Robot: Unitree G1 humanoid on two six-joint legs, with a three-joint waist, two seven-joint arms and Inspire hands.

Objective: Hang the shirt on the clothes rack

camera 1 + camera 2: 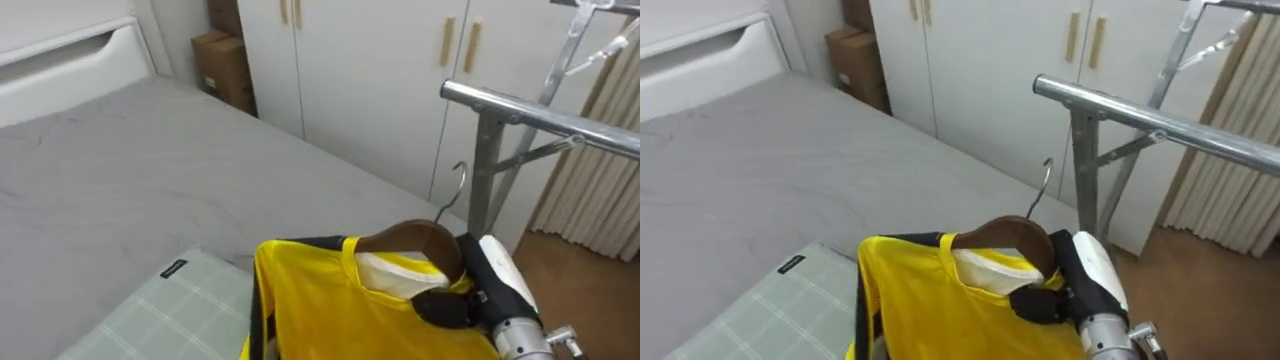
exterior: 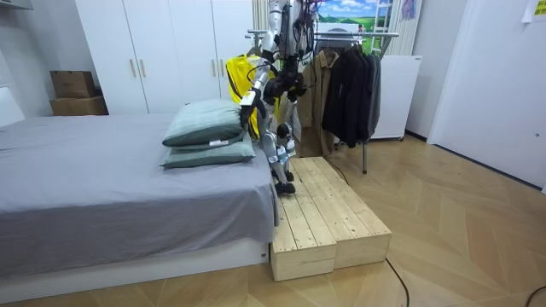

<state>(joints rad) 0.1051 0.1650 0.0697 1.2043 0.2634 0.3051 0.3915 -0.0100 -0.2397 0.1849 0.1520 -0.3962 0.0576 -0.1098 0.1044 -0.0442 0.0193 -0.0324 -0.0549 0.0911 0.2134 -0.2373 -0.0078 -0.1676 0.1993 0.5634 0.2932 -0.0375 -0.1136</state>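
- The yellow shirt (image 1: 340, 300) is already on its wooden hanger (image 1: 415, 238), collar round the neck of it; it is held up in the air over the edge of the bed (image 1: 120, 170), low in front of the robot, not on any rail.
- The right hand (image 1: 450, 305) has its dark fingers curled round the hanger's shoulder and the collar there, gripping both; the wire hook (image 1: 458, 185) stands free above, pointing up toward the rack.
- The rail (image 1: 540, 115) runs across above and to the right of the hook, apart from it; nothing touches it here.
- From where I stand the robot is up on the wooden platform (image 2: 328, 213) at the foot of the bed, facing the wardrobe (image 1: 370, 70); dark coats (image 2: 350, 85) already hang further along the rack.
- Two pillows (image 2: 205, 128) lie stacked on the bed just beside the shirt.
- So, as I judge it: the pick-up is done; the lift, the reach to the rail, the hooking and the letting go are all left; the hook needs to rise above the bar first.
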